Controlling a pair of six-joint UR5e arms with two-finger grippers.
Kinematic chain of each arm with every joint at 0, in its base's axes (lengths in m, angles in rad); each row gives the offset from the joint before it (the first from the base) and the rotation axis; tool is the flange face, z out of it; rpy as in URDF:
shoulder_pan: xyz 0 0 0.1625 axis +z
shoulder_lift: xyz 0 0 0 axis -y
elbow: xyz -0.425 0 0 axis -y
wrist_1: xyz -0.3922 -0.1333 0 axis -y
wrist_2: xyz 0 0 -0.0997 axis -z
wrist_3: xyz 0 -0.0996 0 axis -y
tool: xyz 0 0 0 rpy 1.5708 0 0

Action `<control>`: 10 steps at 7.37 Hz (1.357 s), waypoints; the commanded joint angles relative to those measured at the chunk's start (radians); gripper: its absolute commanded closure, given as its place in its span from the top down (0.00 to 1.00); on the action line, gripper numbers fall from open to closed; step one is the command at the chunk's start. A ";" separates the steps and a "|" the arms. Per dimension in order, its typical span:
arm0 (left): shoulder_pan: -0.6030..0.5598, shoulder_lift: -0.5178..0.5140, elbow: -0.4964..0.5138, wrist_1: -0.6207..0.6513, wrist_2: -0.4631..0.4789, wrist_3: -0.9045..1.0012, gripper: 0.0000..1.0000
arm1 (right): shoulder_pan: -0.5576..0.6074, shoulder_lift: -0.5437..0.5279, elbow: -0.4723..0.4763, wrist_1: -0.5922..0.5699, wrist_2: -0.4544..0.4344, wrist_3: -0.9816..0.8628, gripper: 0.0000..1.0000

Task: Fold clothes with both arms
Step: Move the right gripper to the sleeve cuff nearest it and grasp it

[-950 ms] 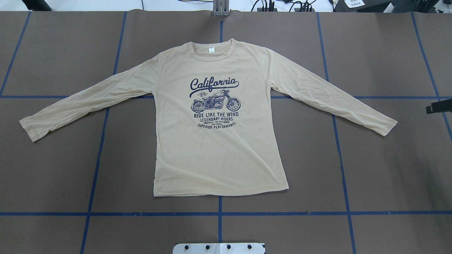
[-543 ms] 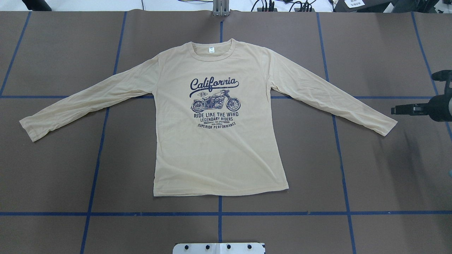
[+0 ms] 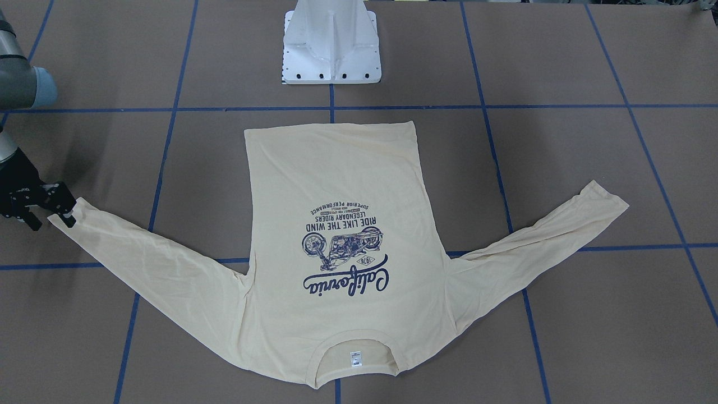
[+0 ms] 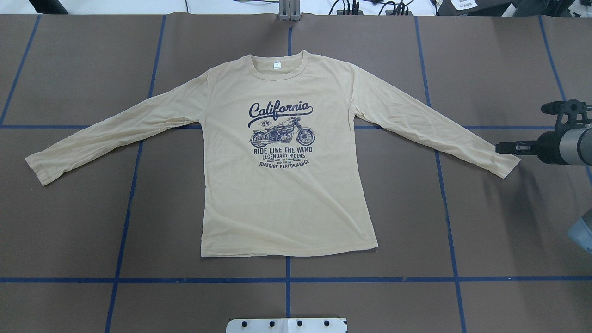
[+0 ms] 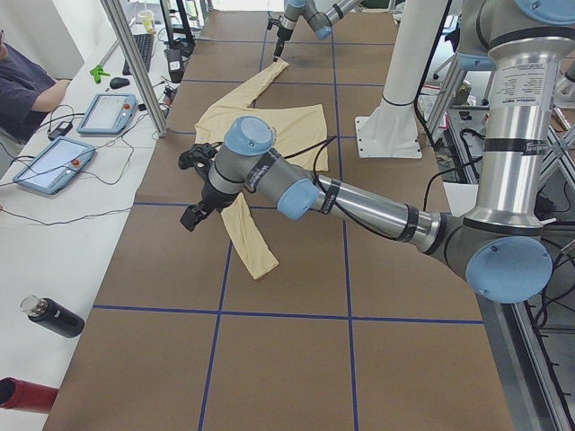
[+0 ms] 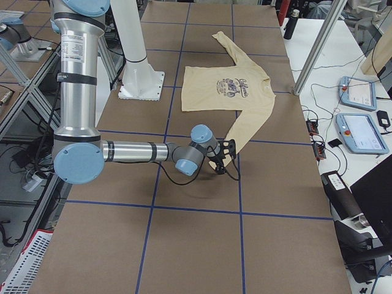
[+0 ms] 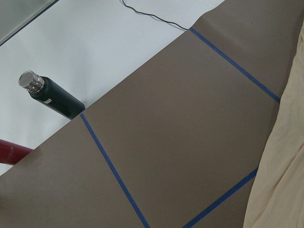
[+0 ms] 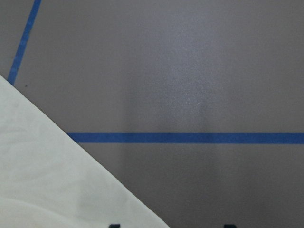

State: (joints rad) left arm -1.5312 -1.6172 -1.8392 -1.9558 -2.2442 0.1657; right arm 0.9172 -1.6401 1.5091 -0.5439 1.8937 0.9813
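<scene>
1. Brown desk [image 8: 199, 66] fills most of the view.
2. A cream T-shirt [image 8: 47, 185] covers the near left corner, its edge running diagonally.
3. One blue tape line [image 8: 199, 137] crosses left to right and meets the cloth; a second tape line [image 8: 26, 38] slants at far left.

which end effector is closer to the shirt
Right. The right end effector is at one shirt cuff; the left end effector hangs off to the side of the other sleeve.

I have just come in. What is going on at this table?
A pale cream-yellow long-sleeved T-shirt lies flat, print up, sleeves spread, not yet folded. The black two-finger right gripper, jaws apart, is at one sleeve's cuff. The left gripper hangs near the other sleeve; I cannot tell whether it is open.
</scene>
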 commanded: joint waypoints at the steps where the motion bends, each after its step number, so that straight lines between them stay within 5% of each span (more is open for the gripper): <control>1: 0.000 0.000 0.000 0.000 0.000 0.000 1.00 | -0.003 -0.018 0.002 0.001 -0.002 -0.001 0.73; 3: 0.000 0.000 0.000 0.000 0.000 0.000 1.00 | -0.006 -0.023 0.002 0.001 -0.004 -0.001 0.57; 6: 0.000 0.000 0.000 0.000 0.000 0.000 1.00 | -0.017 -0.024 0.002 -0.001 -0.004 -0.001 0.51; 7: 0.000 0.000 0.000 0.000 0.000 0.000 1.00 | -0.017 -0.026 0.002 -0.001 -0.004 0.000 0.40; 9: 0.000 0.000 0.000 0.000 0.000 0.000 1.00 | -0.017 -0.033 0.005 -0.001 0.001 0.000 0.00; 10: 0.000 0.000 0.000 0.000 0.000 0.000 1.00 | -0.015 -0.038 0.011 -0.001 0.001 -0.001 0.00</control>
State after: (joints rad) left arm -1.5309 -1.6168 -1.8392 -1.9558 -2.2442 0.1657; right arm 0.9008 -1.6726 1.5144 -0.5445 1.8932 0.9814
